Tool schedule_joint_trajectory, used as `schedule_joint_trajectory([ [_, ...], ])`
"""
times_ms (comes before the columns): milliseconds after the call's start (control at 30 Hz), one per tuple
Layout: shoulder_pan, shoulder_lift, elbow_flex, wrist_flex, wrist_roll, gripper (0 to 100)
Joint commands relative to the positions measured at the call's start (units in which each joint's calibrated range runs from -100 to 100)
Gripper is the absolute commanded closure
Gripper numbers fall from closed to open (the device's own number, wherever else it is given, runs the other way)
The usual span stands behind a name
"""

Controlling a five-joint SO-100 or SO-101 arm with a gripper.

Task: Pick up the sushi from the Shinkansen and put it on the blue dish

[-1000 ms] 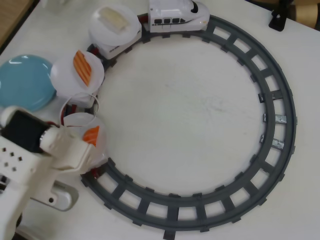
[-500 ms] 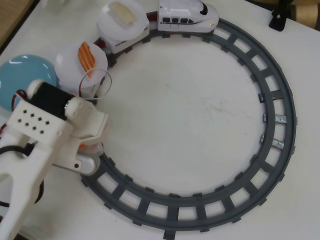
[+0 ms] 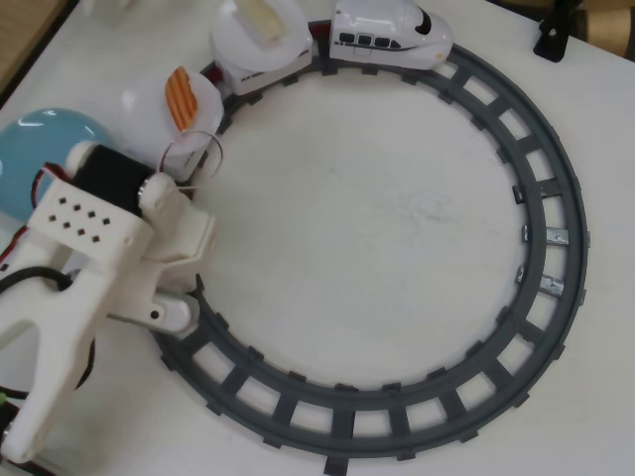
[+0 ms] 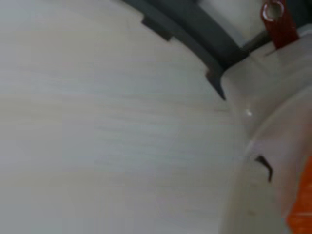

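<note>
Overhead view: sushi [image 3: 180,93] just beyond gripper [image 3: 189,159].

Striped sushi [image 3: 180,95] on Shinkansen [image 3: 389,36] plate

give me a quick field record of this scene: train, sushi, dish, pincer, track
train: Shinkansen at the top of the loop in the overhead view, pulling plate cars
sushi: orange striped sushi on a white plate on the last car
other load: pale slab on the car behind the engine
dish: blue dish at left edge, partly hidden by the arm
pincer: pincer just below the sushi, not holding it; jaw state unclear
track: grey circular track
</note>
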State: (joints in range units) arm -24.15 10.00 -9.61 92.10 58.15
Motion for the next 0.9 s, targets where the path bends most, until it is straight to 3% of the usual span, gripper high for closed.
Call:
schedule_joint_trajectory([
  [0, -0.76, -0.25, -2.12, 0.68, 0.01, 75],
  [333, -5.16, 0.00, 1.13, -0.85, 0.01, 81],
  [700, -9.56, 0.00, 8.07, -16.81, -2.34, 81],
  [867, -10.09, -0.08, 8.07, -17.83, -2.45, 94],
])
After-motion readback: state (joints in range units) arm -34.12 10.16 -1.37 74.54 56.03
